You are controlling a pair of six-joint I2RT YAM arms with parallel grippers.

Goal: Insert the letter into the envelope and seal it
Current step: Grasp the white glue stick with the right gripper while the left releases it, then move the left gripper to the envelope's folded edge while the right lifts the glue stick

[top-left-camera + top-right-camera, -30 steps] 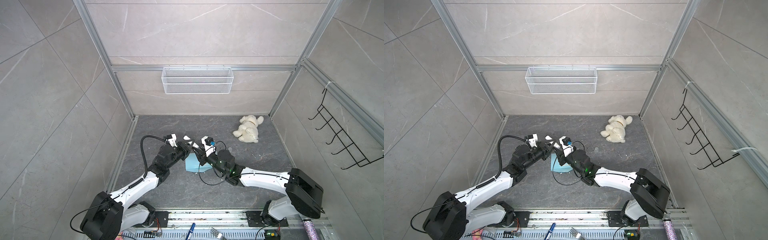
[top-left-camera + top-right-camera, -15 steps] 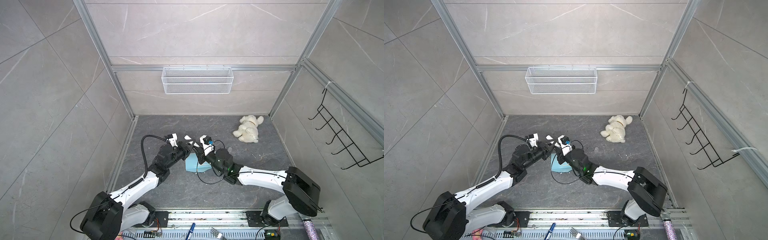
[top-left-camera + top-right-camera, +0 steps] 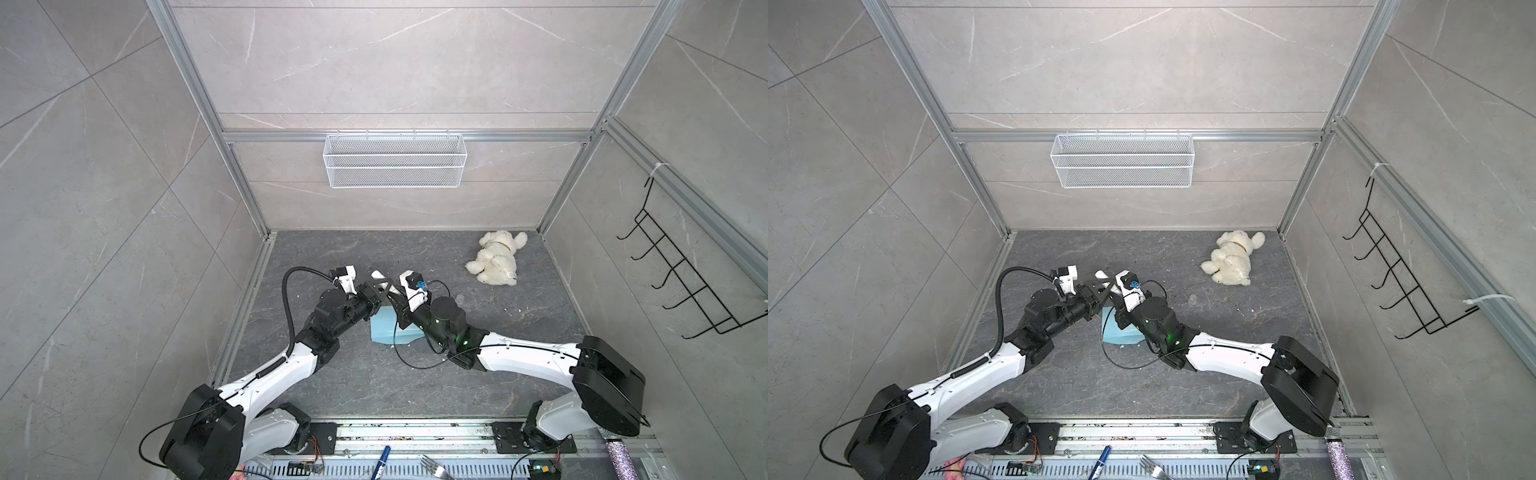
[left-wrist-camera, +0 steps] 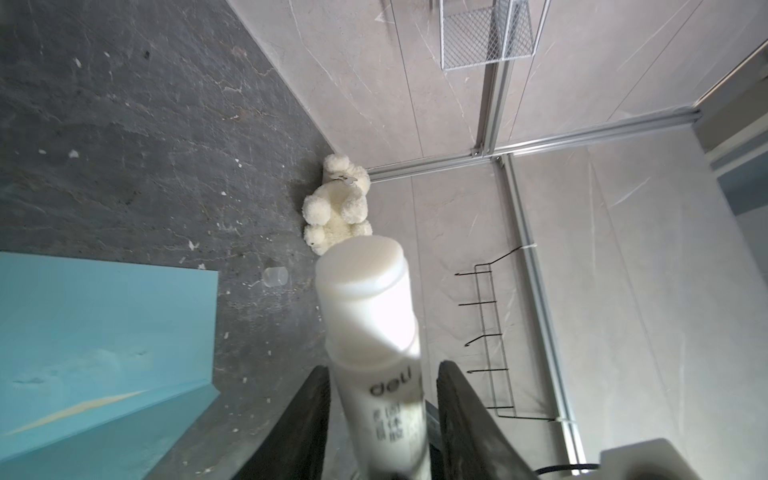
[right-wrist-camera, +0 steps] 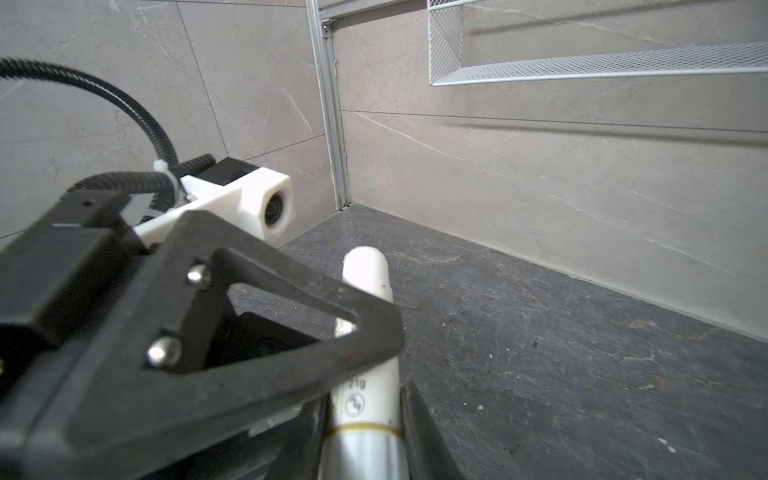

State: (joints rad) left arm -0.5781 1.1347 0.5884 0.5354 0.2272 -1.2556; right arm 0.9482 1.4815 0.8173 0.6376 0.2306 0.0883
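Judging by what lay on the dark floor, the first half of the task looked done. No loose tan sheet was visible in any view, and the light blue envelope (image 3: 384, 332) lay flat on the floor directly under the two meeting grippers. In the left wrist view a thin tan streak (image 4: 79, 407) showed along the fold of the envelope, perhaps the letter's edge inside, though that could not be confirmed. Sealing was the part left, and it seemed to be in preparation. A white glue stick (image 4: 370, 307) was raised above the envelope between both arms. The left gripper (image 4: 382, 370) had its jaws spread, one finger against the tube and the other standing clear of it, so it was no longer clamping. The right gripper (image 5: 365, 399) was clenched on the stick's silver lower barrel. A small clear cap (image 4: 275, 277) sat on the floor near the envelope, so the stick was probably uncapped. The envelope's surface looked smooth with a few faint dents, and its flap appeared not yet glued down.
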